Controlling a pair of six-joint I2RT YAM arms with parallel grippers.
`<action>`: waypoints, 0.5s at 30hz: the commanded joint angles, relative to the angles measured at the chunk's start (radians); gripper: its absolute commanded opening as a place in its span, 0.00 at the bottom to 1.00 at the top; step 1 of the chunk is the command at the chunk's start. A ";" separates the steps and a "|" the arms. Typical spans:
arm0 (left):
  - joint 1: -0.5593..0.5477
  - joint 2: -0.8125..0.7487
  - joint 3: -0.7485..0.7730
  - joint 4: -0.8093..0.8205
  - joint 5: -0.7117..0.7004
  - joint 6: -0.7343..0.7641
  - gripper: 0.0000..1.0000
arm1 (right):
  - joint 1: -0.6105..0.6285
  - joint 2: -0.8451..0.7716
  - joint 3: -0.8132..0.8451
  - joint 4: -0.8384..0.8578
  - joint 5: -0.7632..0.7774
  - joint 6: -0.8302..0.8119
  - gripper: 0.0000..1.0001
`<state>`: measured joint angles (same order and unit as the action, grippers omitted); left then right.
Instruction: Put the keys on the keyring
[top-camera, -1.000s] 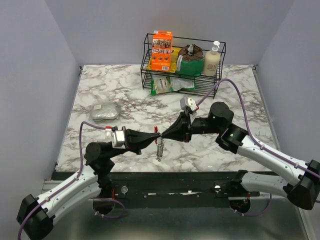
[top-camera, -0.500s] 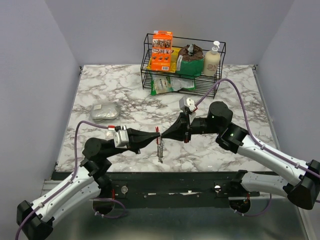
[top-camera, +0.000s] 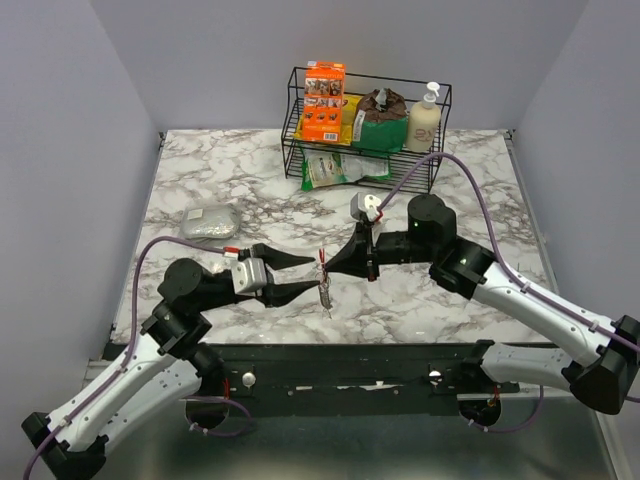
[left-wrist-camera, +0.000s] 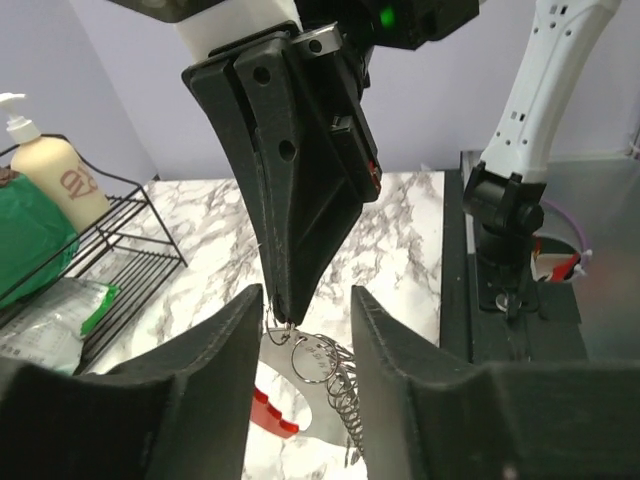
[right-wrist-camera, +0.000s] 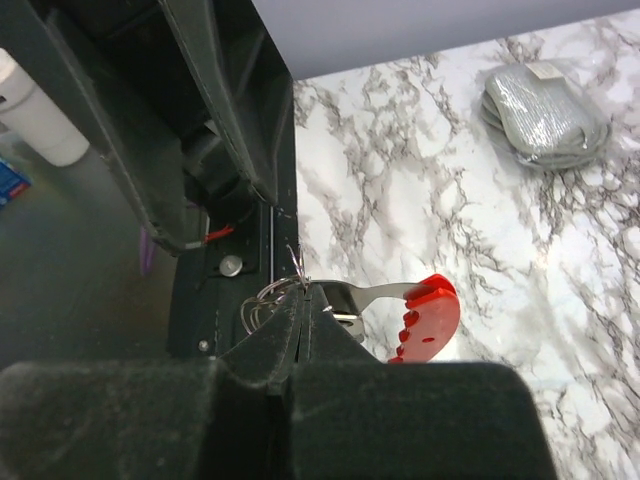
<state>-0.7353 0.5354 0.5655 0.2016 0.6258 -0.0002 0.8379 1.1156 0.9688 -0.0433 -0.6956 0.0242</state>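
Observation:
In the top view a small silver bunch, the keys (top-camera: 325, 291), hangs well above the marble table's front part. It dangles from a thin wire keyring (right-wrist-camera: 300, 268) that my right gripper (top-camera: 329, 267) is shut on. From the left wrist, more wire rings (left-wrist-camera: 311, 357) and a silver piece with a red end (left-wrist-camera: 274, 414) hang under the right gripper's black fingers (left-wrist-camera: 300, 200). My left gripper (top-camera: 316, 276) is open, one finger (left-wrist-camera: 215, 370) on each side of the bunch, not touching it. The right wrist view shows the shut right gripper (right-wrist-camera: 303, 303) and the red end (right-wrist-camera: 432, 315).
A black wire basket (top-camera: 296, 120) at the back holds an orange box (top-camera: 324, 100), a green bag (top-camera: 378, 125) and a soap bottle (top-camera: 424, 120). A green packet (top-camera: 342, 170) lies under it. A grey pouch (top-camera: 210, 222) lies on the table's left. The table's front edge is well below the bunch.
My left gripper has opened and let go of the bunch. My right gripper closed on the ring and now carries it alone, shifted slightly right.

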 joint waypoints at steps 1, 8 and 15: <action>-0.004 0.050 0.123 -0.230 0.026 0.089 0.55 | -0.002 0.035 0.080 -0.141 0.042 -0.095 0.00; -0.004 0.210 0.330 -0.582 -0.032 0.186 0.61 | -0.002 0.098 0.142 -0.300 0.136 -0.182 0.00; -0.004 0.336 0.404 -0.703 -0.049 0.275 0.66 | -0.002 0.128 0.153 -0.351 0.169 -0.224 0.01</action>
<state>-0.7353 0.8219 0.9360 -0.3504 0.6033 0.1959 0.8375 1.2388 1.0863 -0.3508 -0.5648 -0.1543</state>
